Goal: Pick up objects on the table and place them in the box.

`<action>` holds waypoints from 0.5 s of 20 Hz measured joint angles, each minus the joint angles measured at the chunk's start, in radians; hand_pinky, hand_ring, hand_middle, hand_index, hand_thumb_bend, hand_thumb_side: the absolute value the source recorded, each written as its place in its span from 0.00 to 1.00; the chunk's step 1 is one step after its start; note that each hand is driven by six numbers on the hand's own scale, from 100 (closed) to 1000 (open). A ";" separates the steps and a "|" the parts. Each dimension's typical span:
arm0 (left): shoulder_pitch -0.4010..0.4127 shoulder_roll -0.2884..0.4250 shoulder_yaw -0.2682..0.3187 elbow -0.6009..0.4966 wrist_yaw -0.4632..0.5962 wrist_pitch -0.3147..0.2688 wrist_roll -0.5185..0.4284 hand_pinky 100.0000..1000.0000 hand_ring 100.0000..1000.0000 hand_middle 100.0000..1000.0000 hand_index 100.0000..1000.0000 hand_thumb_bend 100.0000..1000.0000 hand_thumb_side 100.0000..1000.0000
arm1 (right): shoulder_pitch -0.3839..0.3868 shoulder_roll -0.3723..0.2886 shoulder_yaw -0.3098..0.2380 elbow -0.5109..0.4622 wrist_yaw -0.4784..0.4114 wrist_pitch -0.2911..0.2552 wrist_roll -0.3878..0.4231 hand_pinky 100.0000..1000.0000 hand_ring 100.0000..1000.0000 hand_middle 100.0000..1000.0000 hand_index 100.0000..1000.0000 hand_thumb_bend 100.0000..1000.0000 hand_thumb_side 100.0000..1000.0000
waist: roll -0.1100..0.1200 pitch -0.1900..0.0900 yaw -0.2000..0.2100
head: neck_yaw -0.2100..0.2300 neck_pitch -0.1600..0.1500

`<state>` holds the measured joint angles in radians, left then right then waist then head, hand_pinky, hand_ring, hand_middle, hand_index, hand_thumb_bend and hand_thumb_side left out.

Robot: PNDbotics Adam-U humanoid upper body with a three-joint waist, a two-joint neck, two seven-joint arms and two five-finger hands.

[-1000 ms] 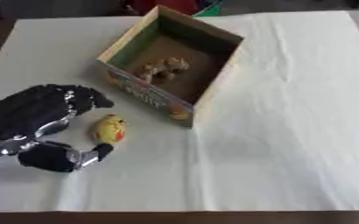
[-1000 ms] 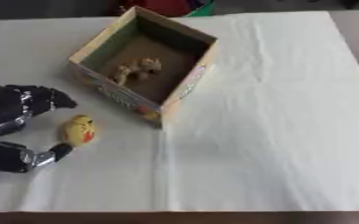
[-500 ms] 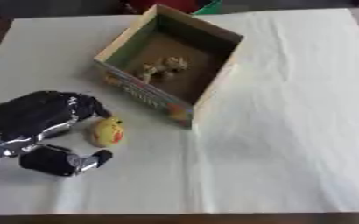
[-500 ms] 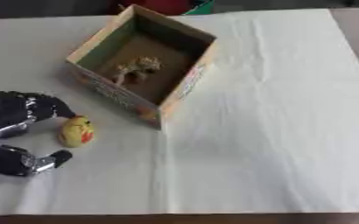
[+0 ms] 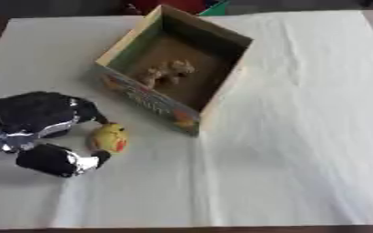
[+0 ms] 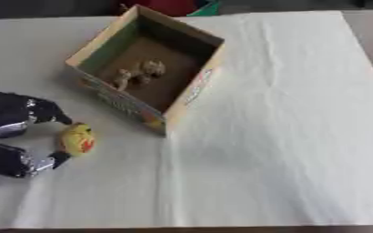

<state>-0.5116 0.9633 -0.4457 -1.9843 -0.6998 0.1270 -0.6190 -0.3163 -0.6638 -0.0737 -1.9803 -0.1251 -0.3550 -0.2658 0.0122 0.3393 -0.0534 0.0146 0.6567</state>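
**A:** so where's this at? Looks like one thing is already in: there's a small tan, lumpy toy (image 5: 166, 74) lying on the floor of the open cardboard box with the printed colourful sides (image 5: 146, 98). I'd call that piece done.

**B:** yeah, and what's left, as far as I can see, is the small round yellow toy with red markings (image 5: 108, 138). It sits on the white cloth-covered surface (image 5: 301, 136), just beside the near corner of the box, outside it.

**A:** the black-and-silver left hand (image 5: 42, 118) is right on it. Fingers curve in from the upper side, the thumb comes in from below, and the yellow toy sits in the gap between them. Both tips look like they're touching it or very nearly.

**B:** I'd say narrowing around it rather than gripping it. The toy is down on the surface, not lifted. So my guess is the grasp is mid-way, then lift and carry over the box wall.

**A:** right hand?

**B:** doesn't show in either view.

**A:** stuff I can't make out: what the tan toy actually is, and what's printed on the box. The left arm is cut off at the frame edge. There's something red and green past the far end of the box, partly cropped; can't tell whether it belongs to the task.
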 measured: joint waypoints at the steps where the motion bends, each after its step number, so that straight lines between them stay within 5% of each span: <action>1: 0.000 -0.002 0.000 0.000 -0.005 0.001 0.000 0.59 0.78 0.75 0.87 0.17 0.87 | 0.000 0.000 0.000 0.000 0.000 0.000 0.002 0.78 1.00 0.62 0.77 0.00 0.84 | -0.002 0.001 0.000 | 0.000 -0.001; 10: 0.000 -0.014 -0.001 0.000 -0.015 0.007 -0.029 0.60 0.79 0.76 0.90 0.25 0.89 | 0.009 0.011 -0.001 0.000 0.000 0.005 0.013 0.78 1.00 0.62 0.77 0.00 0.85 | -0.002 0.007 -0.001 | 0.000 -0.008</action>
<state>-0.5119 0.9491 -0.4468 -1.9843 -0.7151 0.1340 -0.6478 -0.3078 -0.6526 -0.0749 -1.9803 -0.1252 -0.3503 -0.2532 0.0101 0.3461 -0.0541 0.0146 0.6487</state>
